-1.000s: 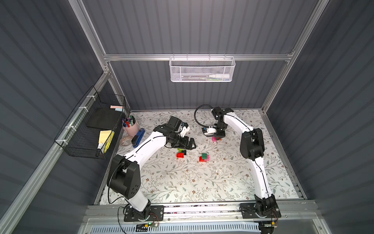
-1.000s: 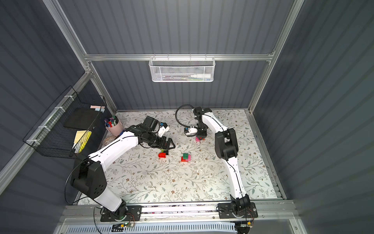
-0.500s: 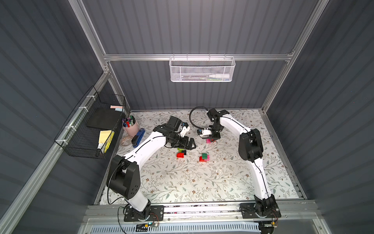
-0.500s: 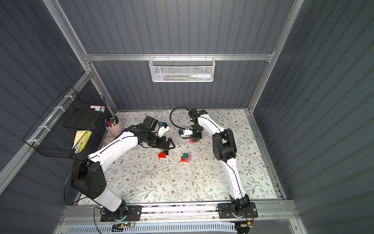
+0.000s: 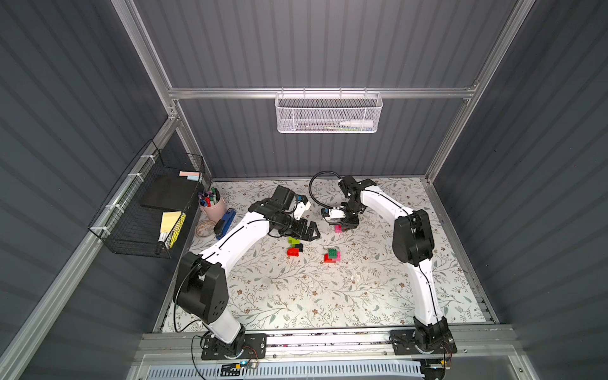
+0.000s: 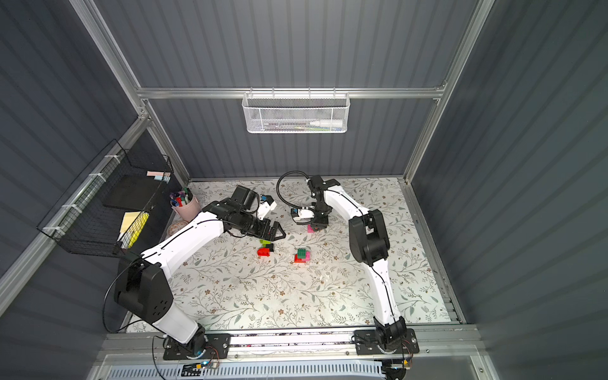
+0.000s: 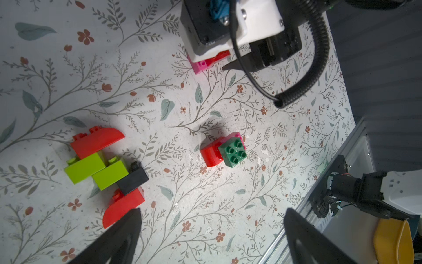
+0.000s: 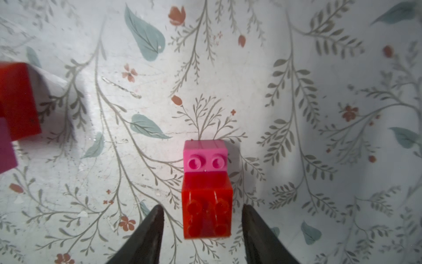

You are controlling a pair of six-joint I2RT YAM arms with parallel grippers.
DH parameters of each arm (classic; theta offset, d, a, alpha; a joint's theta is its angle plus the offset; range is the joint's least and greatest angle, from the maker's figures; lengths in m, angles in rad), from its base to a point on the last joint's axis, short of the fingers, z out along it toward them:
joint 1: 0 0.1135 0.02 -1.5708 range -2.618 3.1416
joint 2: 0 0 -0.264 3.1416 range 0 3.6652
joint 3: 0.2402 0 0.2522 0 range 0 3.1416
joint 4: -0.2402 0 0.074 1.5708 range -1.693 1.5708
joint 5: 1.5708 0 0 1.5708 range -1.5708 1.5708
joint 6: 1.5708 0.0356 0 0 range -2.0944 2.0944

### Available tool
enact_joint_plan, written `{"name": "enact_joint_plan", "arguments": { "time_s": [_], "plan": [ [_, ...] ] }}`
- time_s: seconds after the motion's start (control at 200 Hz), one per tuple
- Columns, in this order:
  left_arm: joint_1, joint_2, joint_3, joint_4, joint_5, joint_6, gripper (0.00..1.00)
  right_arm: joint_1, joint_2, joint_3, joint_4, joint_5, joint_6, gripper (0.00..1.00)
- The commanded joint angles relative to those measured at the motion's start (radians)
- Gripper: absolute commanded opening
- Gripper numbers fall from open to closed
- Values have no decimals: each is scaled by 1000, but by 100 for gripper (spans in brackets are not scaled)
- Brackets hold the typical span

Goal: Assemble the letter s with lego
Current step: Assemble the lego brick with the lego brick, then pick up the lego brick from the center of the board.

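Right hand [image 8: 202, 206] parted, straddling the pink-and-red lego pair [image 8: 205, 157] without touching; left hand [image 7: 213, 211] spread wide.

Pink-and-red lego [image 8: 206, 189], floral white table [image 5: 329, 296], blue stapler [image 5: 225, 222]

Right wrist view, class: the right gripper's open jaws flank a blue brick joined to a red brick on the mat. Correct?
No: the right wrist view shows a pink brick, not blue, joined to the red brick between the open jaws of the right gripper on the mat.
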Motion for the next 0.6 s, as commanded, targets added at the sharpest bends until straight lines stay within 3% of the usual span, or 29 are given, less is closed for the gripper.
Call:
{"name": "enact_joint_plan", "arguments": {
  "time_s": [0.0,0.26,0.435,0.595],
  "plan": [
    [8,41,44,-6,18,76,99,-17,-75,-42,67,-68,18,61],
    [8,150,128,33,66,343,98,-112,-251,-227,218,-274,201,66],
    [6,248,196,80,192,522,95,-156,-411,-467,468,-360,466,69],
    [-6,350,242,140,188,644,92,-183,-526,-660,651,-401,728,77]
  ]
}}
